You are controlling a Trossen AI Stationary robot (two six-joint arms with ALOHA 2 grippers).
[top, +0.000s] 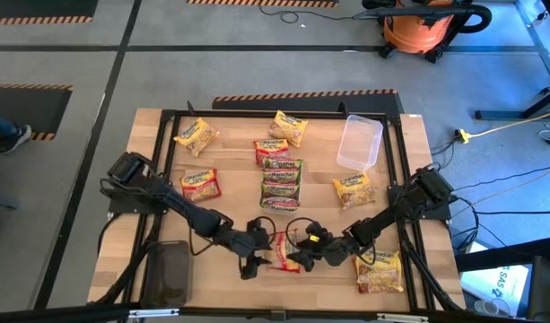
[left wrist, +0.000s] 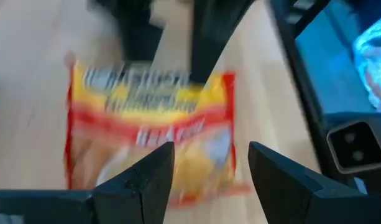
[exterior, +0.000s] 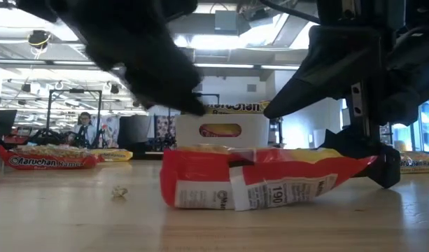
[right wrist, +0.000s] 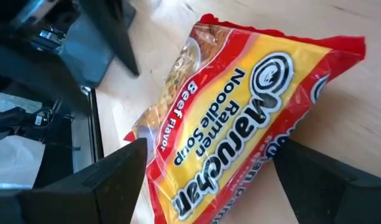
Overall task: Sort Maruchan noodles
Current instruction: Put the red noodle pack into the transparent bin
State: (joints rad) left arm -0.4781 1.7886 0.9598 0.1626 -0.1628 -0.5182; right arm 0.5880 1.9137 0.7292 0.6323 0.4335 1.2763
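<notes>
Both arms hide much of the crinkly red beef ramen packet [top: 284,252] at 6 o'clock; the left gripper [left wrist: 206,168] is half open and the right gripper [right wrist: 206,165] is spread wide.

On the wooden tabletop [top: 234,161] we count at least ten Maruchan noodles packets [top: 281,182]. A red packet [top: 283,252] lies near the front edge between the left hand [top: 253,257] and right hand [top: 303,257]. We also list a clear tray [top: 359,142] and a dark tray [top: 168,272].
</notes>
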